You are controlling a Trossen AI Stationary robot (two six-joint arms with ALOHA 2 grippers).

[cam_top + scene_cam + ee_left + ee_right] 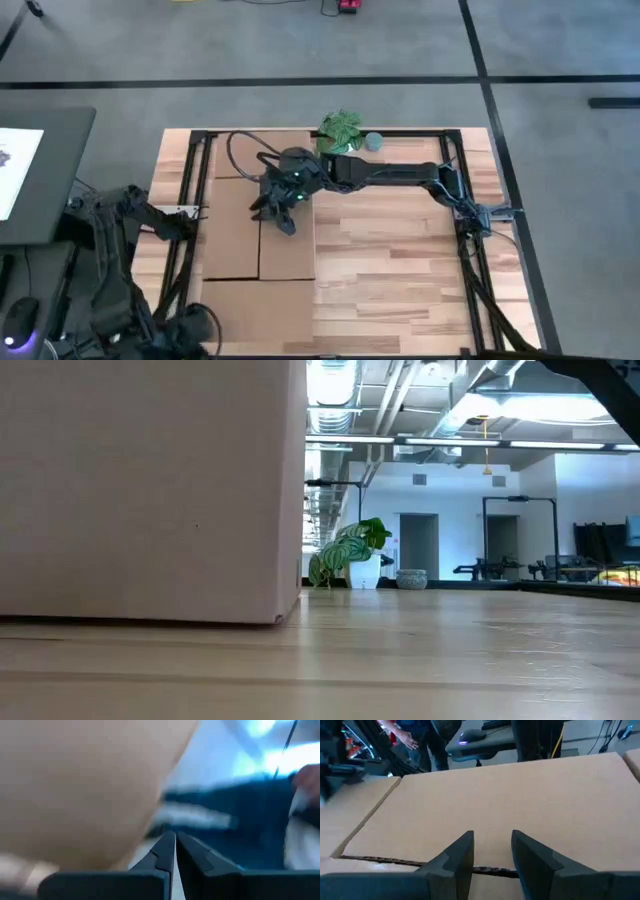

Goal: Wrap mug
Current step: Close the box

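Your right gripper point(283, 212) is stretched across from the right side of the table point(400, 260) and hangs over the cardboard box point(258, 215), which lies with its flaps spread flat on the table's left half. In the right wrist view the two fingers point(457, 857) stand a narrow gap apart with nothing between them, pointing down at a flap near its crease. Your left gripper point(175, 851) sits off the table's near left corner; its fingers are pressed together, tips touching, and hold nothing, with a blurred tan surface close beside them. You will find no mug in any view, so I cannot tell where it is. At the far edge of the table a small leafy plant point(340, 130) stands with a grey-green bowl point(373, 141) just to its right. In the low view a cardboard wall point(150, 490) fills the left side.
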